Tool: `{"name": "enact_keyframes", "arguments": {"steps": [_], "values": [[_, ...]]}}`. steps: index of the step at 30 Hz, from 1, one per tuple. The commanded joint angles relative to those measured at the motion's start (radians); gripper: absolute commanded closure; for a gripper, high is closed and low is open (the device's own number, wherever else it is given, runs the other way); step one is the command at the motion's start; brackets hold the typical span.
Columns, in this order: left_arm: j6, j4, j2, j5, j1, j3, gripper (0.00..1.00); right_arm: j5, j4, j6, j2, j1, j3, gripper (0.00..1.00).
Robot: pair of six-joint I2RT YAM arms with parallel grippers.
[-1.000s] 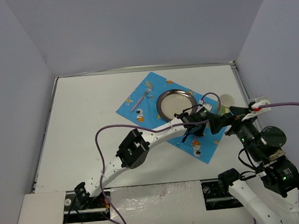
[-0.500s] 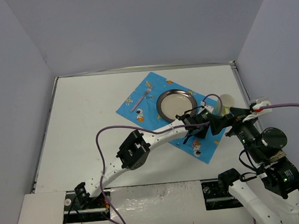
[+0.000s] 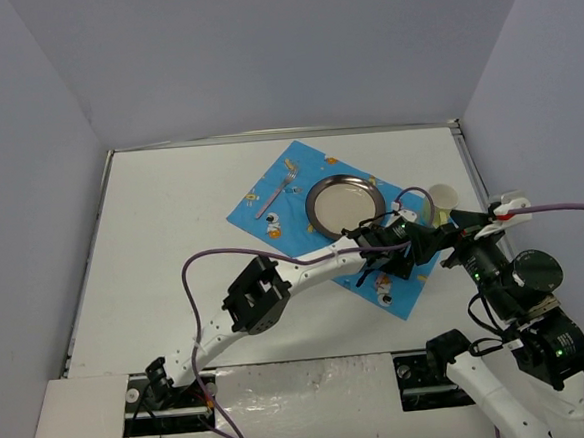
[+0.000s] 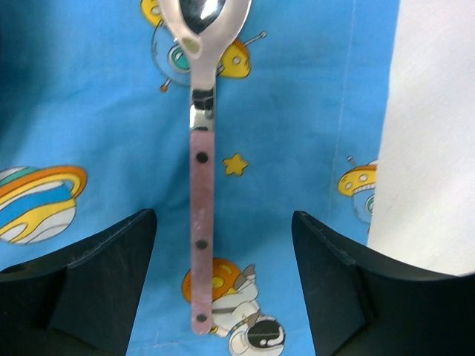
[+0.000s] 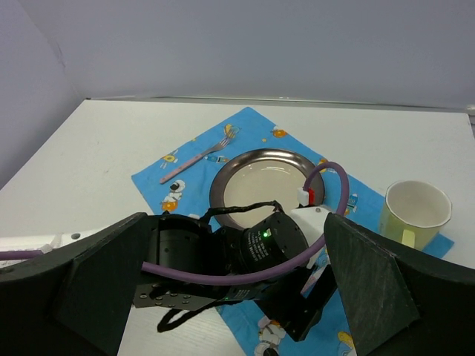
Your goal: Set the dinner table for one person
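Spoon (image 4: 200,222): mirror-polished metal bowl and a matt pink handle with dark rivets, seemingly plastic. Placemat (image 4: 297,111): blue printed cloth, matt, with a stitched hem. Plate (image 5: 260,178): metal, with a glossy dark rim and a duller centre. Cup (image 5: 415,211): pale yellow, matt. Surface (image 5: 111,141): white, smooth, matt. Fingers (image 4: 96,282) of the left claw (image 4: 223,226): matt black plastic.
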Motion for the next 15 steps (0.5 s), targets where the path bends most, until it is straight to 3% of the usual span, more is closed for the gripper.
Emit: {"name": "enact_keyframes", "arguments": {"steps": [1,7,15], "values": [[-0.009,0.048,-0.188,0.001,-0.016,-0.027,0.29,0.034,0.061,-0.050,0.012,0.007,0.094,0.00],[-0.003,0.110,-0.335,-0.016,-0.025,-0.159,0.29,0.103,0.026,-0.090,0.024,0.007,0.163,0.00],[0.056,0.127,-0.701,-0.193,0.017,-0.478,0.28,0.194,-0.007,-0.112,0.035,0.007,0.169,0.00]]}}
